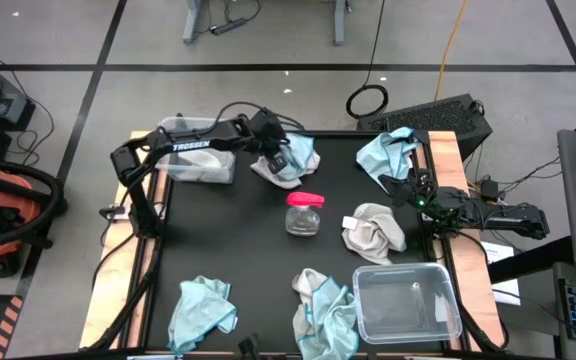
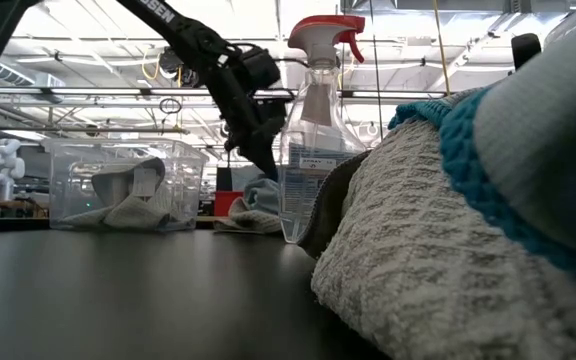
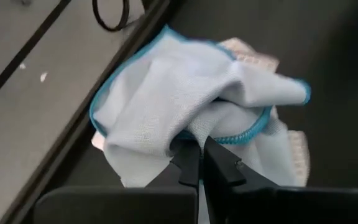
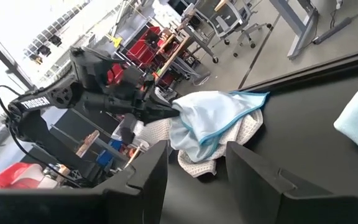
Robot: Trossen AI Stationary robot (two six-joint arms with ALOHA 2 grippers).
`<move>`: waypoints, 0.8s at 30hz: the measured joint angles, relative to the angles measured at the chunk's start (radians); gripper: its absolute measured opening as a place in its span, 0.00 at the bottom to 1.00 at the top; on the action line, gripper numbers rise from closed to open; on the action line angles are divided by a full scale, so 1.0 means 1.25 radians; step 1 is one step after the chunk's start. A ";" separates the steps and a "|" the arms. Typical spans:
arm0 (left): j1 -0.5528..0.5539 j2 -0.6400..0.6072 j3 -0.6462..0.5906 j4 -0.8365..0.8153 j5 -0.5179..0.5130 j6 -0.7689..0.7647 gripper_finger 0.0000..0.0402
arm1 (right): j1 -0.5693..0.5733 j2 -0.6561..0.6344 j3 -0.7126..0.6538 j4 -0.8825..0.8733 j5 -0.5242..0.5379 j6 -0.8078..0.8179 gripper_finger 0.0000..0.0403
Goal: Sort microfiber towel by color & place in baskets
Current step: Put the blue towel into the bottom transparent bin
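Left gripper (image 3: 201,163) pinches light blue towel (image 3: 179,93).

The left pincer (image 3: 199,163) tips sink into the light blue towel (image 3: 185,93), hiding the pinched fold; the white towel (image 3: 294,146) beneath shows only at its edges.
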 joint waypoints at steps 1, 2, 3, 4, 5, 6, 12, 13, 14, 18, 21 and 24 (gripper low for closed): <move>0.000 -0.010 0.000 0.002 0.003 0.001 0.01 | 0.000 0.000 0.000 0.000 0.000 -0.001 0.38; -0.001 -0.023 0.000 0.006 0.006 0.001 0.01 | 0.000 0.000 0.000 0.000 0.000 -0.001 0.38; -0.001 -0.037 0.000 0.006 0.011 0.001 0.01 | 0.000 0.000 0.000 0.000 0.000 0.000 0.38; -0.001 -0.052 0.000 0.003 0.013 0.001 0.01 | 0.000 0.000 0.000 0.000 0.000 0.002 0.38; -0.001 -0.068 0.000 0.004 0.017 0.001 0.01 | 0.000 0.000 0.000 0.000 0.000 0.002 0.38; -0.001 -0.083 0.000 0.007 0.022 0.001 0.01 | 0.000 0.000 0.000 0.000 0.000 0.000 0.38; -0.002 -0.171 0.000 0.009 0.036 0.001 0.00 | 0.000 0.000 0.000 0.000 0.000 0.003 0.38; -0.002 -0.185 0.000 0.007 0.036 0.001 0.00 | 0.000 0.000 0.000 0.000 0.000 0.002 0.38; -0.002 -0.195 0.000 0.007 0.036 0.001 0.00 | 0.000 0.000 0.000 0.000 0.000 -0.001 0.38; -0.003 -0.231 0.001 -0.012 0.038 0.001 0.00 | 0.000 0.000 0.000 0.000 0.000 0.001 0.38; -0.009 -0.251 0.001 -0.018 0.038 0.001 0.00 | 0.000 0.000 0.000 0.000 0.000 -0.001 0.38; -0.018 -0.269 0.001 -0.040 0.042 0.001 0.00 | 0.000 0.000 0.000 0.000 0.000 -0.001 0.38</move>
